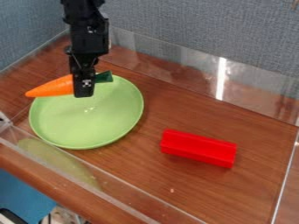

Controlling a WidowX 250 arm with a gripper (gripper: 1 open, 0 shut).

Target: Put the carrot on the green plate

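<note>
My gripper (84,84) points straight down over the back left rim of the green plate (93,118) and is shut on the carrot (52,87). The carrot lies roughly level in the fingers. Its orange tip pokes left past the plate's rim, and its dark green stub (104,77) shows to the right of the fingers. Whether the carrot touches the rim I cannot tell. The plate's inside is bare.
A red rectangular block (198,147) lies on the wooden tabletop (222,105) to the right of the plate. Clear plastic walls (233,74) ring the table. A grey-blue wall stands behind it.
</note>
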